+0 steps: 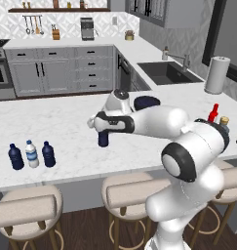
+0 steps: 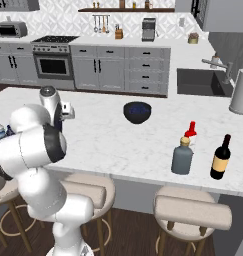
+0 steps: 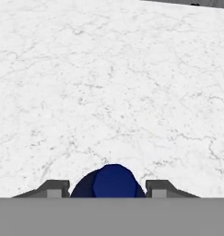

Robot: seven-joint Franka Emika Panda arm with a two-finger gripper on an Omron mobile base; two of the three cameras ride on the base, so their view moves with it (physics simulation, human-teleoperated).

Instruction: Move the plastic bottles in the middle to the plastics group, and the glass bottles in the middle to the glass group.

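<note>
Gripper [image 3: 107, 189] pinches a navy plastic bottle [image 1: 103, 138] — upright above the counter [image 1: 66, 122] — no label legible.

Quick tally of the table [image 1: 66, 127]: three navy bottles total, two standing on the left [image 1: 15, 156] [image 1: 48, 154] and one under the gripper [image 1: 103, 138]. One clear bottle with a white cap [image 1: 31, 154] sits between the left pair. Then one grey bottle [image 2: 182, 156], one red bottle [image 2: 191, 129], one dark wine bottle [image 2: 220, 158], one dark bowl [image 2: 137, 112], one paper towel roll [image 1: 217, 74]. Three stools [image 1: 26, 207] [image 1: 127, 193] [image 2: 193, 210] line the front.
</note>
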